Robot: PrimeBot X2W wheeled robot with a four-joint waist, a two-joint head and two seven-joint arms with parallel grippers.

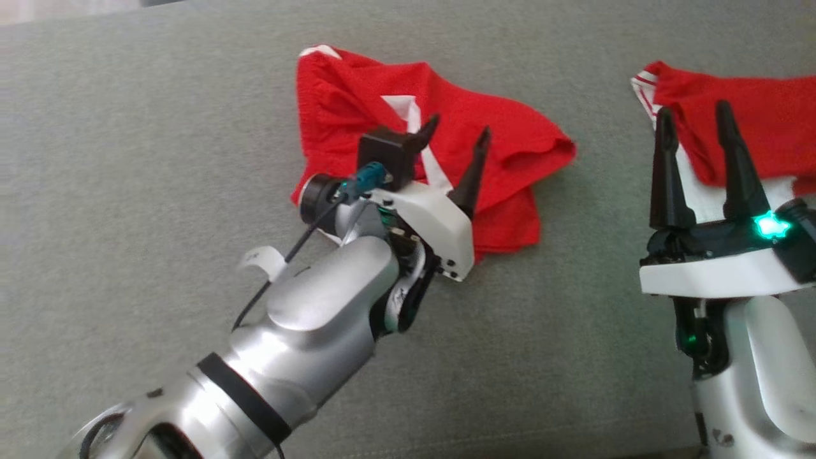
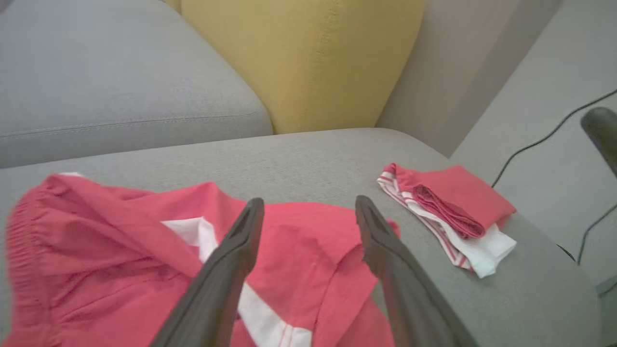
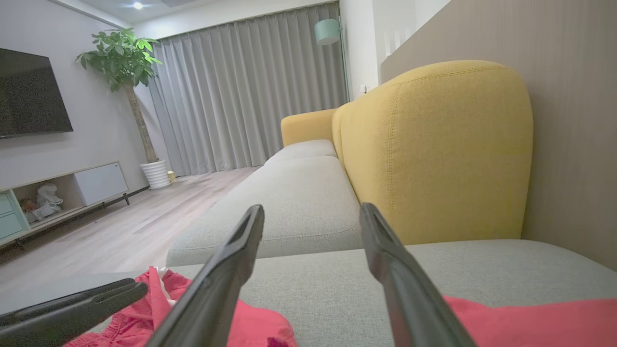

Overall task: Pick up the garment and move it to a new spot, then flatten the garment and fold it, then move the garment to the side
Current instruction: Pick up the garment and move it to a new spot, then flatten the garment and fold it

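Note:
The garment (image 1: 357, 95), red shorts with white stripes (image 2: 96, 250), lies crumpled on the grey sofa seat (image 1: 159, 159); the left wrist view has it spread below the fingers. My left gripper (image 1: 459, 127) hovers over its right half, open and holding nothing (image 2: 309, 202). At the right, my right gripper (image 1: 693, 109) is open too, fingers pointing over a second, folded garment. In the right wrist view that gripper (image 3: 312, 208) frames the sofa, with the crumpled red garment (image 3: 250, 327) low at the left.
A folded red and white garment (image 1: 765, 121) lies near the seat's right end (image 2: 458, 202). A yellow backrest (image 2: 308, 62) rises behind the seat. Past the seat's edge, dark cables (image 2: 540, 140) run on the floor. The seat's left half is bare.

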